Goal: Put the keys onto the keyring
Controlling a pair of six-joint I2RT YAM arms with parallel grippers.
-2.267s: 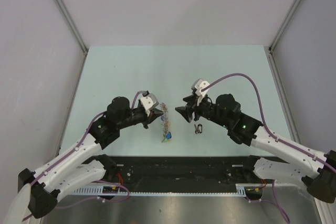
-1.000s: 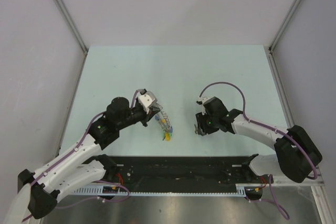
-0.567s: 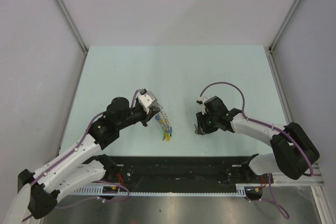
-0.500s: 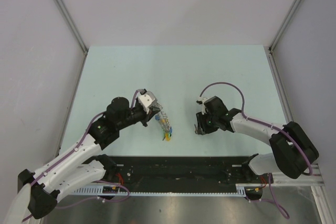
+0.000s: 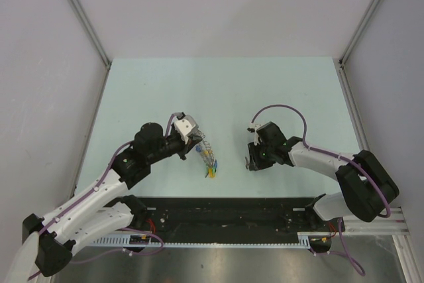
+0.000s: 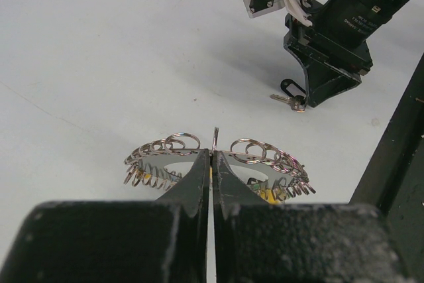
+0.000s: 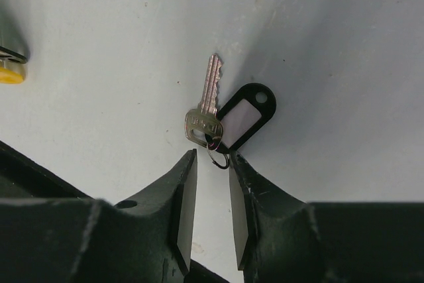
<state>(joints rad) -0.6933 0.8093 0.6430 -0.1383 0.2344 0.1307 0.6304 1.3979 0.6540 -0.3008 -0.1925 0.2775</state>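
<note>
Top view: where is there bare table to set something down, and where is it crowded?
The far half of the table, up to the back wall, is bare. A narrower bare strip lies between the keyring in the left gripper and the right gripper over the key. The near edge is crowded by the arms.

Open tabletop (image 5: 228, 107) between keyring (image 5: 207, 154) and right gripper (image 5: 249, 164)

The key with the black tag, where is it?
In the right wrist view the key lies on the table just beyond the right gripper's parted fingers, well right of the keyring.
</note>
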